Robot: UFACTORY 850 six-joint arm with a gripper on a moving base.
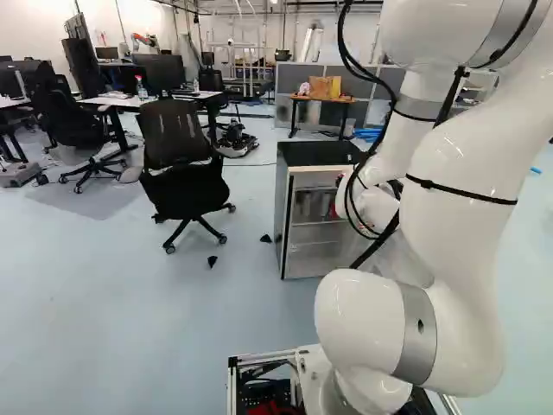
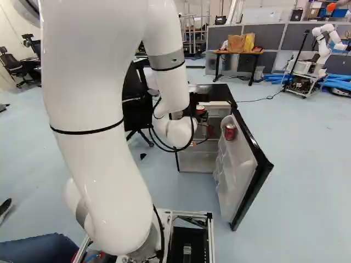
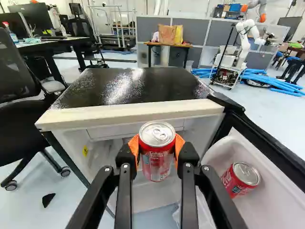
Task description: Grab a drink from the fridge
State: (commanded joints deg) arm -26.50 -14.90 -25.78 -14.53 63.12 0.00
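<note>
1. The fridge (image 3: pixel 128 88) stands open, door (image 2: pixel 236 189) swung aside.
2. My gripper (image 3: pixel 157 147) pinches the red can (image 3: pixel 156 167) upright at the fridge's mouth; I judge the grasp made.
3. Next, I should draw it back, clear of the door.

The can (image 3: pixel 156 148) is red and silver; the fridge top (image 3: pixel 128 86), glossy black.

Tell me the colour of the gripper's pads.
Orange; the pads show best in the wrist view.
</note>
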